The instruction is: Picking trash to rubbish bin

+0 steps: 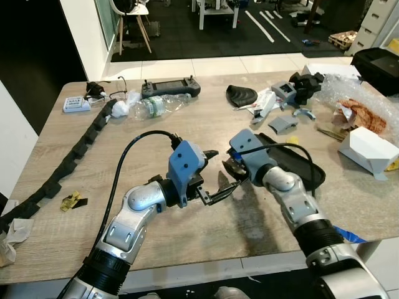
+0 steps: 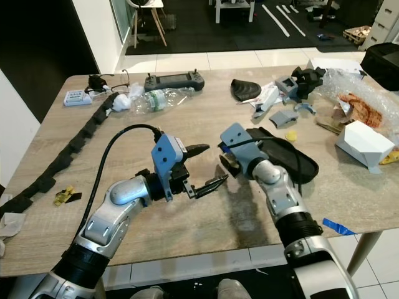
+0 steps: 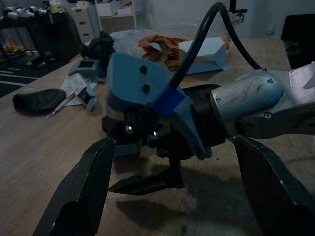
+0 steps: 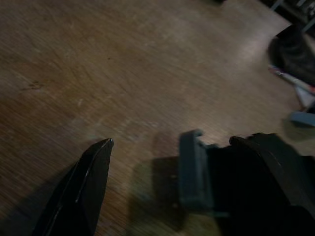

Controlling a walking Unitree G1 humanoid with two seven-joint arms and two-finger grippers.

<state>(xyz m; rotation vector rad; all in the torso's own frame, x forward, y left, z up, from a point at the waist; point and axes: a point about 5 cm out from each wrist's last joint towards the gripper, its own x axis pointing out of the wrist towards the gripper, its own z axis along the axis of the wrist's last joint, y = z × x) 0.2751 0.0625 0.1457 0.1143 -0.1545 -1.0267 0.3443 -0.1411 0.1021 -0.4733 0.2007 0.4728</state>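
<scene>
- Over mid-counter, both claws are hovering close together, nose to nose, above bare wood.
- Left claw: fingers are standing well apart, one up near the blue housing, one lower and reaching toward the right arm. Nothing is lying between them; the left wrist view is looking through the gap at the right wrist.
- Right claw: fingers are spread apart in the right wrist view, gripping nothing. A small grey piece is sitting close to the far finger, too dark to say whether touching.
- Trash is lying well apart from both claws, toward the far side:
  - crushed bottle, far left of centre, beside a white wad. Judging it light, springy, slick; better pinched across a crease or the neck than the round body.
  - white carton, right edge. Likely light and stiff-walled but crushable; an open flap edge looks the easiest hold.
  - bubble wrap with a reddish wrapper, far right. Soft, floppy, probably trailing when lifted; bunch a fold.
  - yellow scrap, left edge near the black chain. Flat, tiny; needs a low fingertip pinch.
- No bin can be made out.
</scene>
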